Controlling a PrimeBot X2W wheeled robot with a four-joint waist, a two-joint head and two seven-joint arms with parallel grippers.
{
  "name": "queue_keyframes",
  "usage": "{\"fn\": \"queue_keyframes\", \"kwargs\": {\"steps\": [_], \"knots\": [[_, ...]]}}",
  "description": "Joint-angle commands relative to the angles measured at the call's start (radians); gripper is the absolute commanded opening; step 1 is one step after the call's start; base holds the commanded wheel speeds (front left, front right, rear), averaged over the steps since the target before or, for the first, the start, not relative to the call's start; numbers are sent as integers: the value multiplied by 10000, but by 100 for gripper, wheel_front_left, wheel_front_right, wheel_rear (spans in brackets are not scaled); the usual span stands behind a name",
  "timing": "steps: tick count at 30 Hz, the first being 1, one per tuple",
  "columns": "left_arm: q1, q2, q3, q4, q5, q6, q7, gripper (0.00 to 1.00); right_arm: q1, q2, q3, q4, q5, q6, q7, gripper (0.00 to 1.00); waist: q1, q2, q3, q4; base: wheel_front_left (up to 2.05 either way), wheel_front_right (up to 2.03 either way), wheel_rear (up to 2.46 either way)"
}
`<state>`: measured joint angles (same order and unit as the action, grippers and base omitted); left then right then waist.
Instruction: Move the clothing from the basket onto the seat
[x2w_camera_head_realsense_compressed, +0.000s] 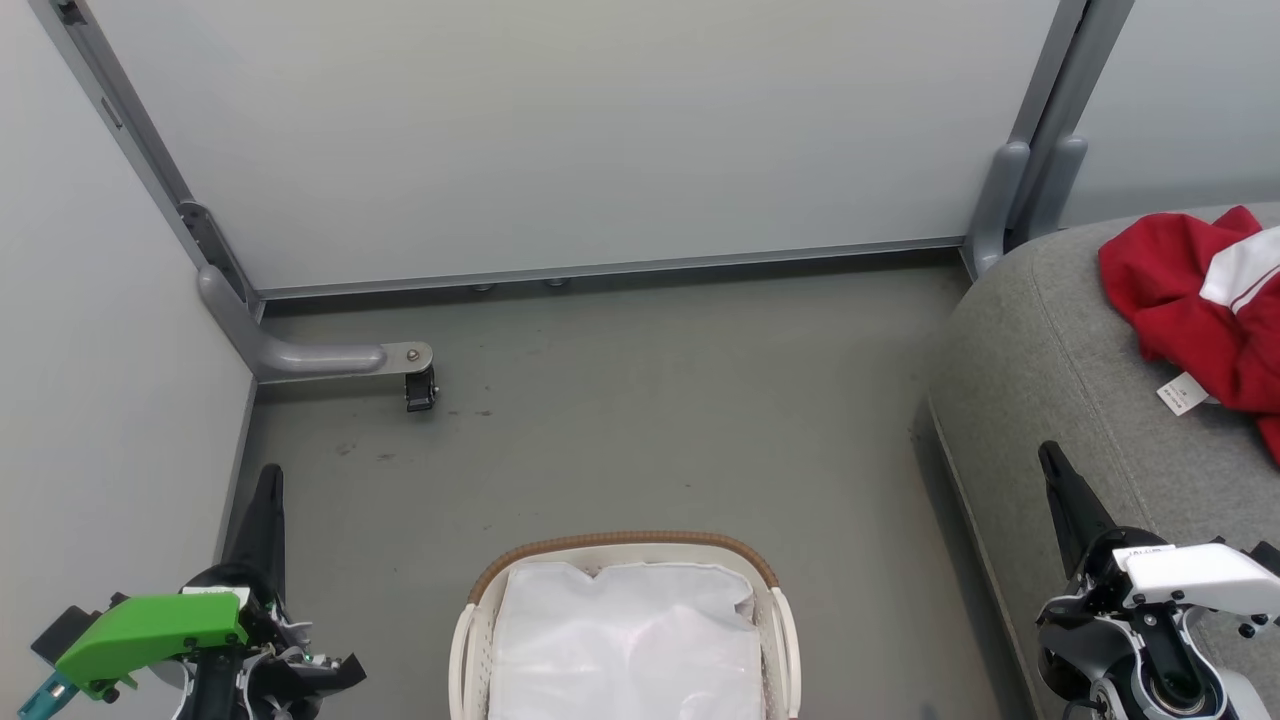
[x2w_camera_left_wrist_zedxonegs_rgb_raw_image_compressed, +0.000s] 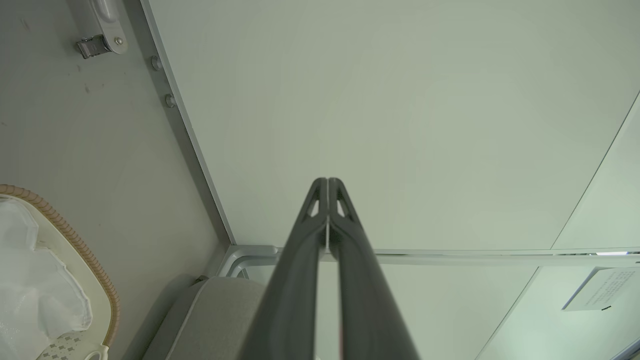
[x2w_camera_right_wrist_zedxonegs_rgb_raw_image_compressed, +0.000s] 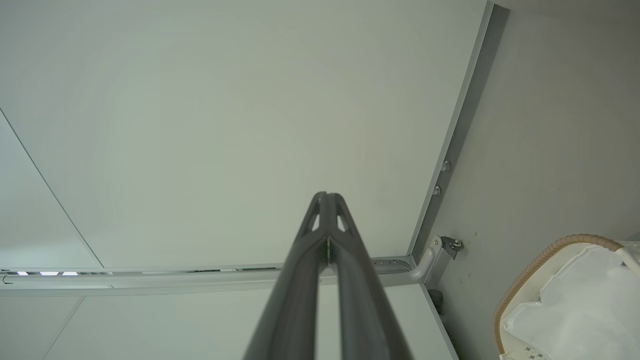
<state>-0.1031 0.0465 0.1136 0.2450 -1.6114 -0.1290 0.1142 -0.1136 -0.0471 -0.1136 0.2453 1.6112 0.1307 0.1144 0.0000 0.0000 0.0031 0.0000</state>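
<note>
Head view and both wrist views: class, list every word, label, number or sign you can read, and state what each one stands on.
No text can be read in any of the views.
White tag on the clothing: the print is too small to read.
Small white label behind the right gripper: the dark marks are too small to read.
Paper sign on the wall panel: the lines of print are blurred and unreadable.

Red-and-white clothing (x2w_camera_head_realsense_compressed: 1190, 300) — grey seat (x2w_camera_head_realsense_compressed: 1050, 380)
</note>
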Motion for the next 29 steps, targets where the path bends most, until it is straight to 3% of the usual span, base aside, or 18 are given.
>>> {"fn": "queue_keyframes", "kwargs": {"steps": [1,29], "knots": [[-114,70,19,-15,-31,-38,35,0,106,-60,-23,-36,34,0,31,0,0,0,0,0,0,0,0],[-114,70,18,-16,-31,-38,34,0,107,-60,-22,-36,35,0,31,0,0,0,0,0,0,0,0]]}}
